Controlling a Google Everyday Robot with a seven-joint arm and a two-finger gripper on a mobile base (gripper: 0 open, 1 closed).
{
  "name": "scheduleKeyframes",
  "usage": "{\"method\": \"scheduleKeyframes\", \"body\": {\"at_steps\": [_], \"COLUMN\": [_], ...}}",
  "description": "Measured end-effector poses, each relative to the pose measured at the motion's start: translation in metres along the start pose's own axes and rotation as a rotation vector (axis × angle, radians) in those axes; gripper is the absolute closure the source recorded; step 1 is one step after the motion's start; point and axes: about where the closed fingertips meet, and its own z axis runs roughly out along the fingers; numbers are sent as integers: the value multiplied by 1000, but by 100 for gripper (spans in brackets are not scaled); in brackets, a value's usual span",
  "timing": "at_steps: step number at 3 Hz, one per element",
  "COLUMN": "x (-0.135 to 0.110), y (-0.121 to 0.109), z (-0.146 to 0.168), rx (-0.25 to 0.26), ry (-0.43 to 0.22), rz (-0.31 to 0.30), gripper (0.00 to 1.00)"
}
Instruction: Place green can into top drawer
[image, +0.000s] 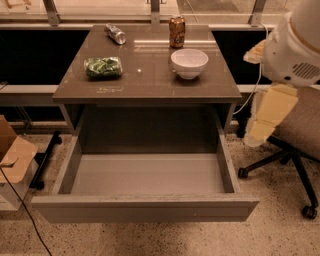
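1. The green can lies on its side on the left half of the tabletop, well apart from the white bowl.
2. The top drawer stands pulled open below.
3. My arm hangs at the right edge, with my gripper in frame.

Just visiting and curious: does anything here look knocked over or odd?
Two cans lie on their sides: the green can, left on the tabletop, and the silver can behind it. The brown-orange can stands upright. The gripper hangs off to the right, touching nothing.
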Motion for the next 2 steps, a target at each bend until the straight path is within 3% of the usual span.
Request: {"method": "scheduleKeyframes", "body": {"at_steps": [2], "x": [-40], "y": [-28], "z": [25], "rx": [5], "ry": [-67], "rz": [-35], "gripper": [0]}}
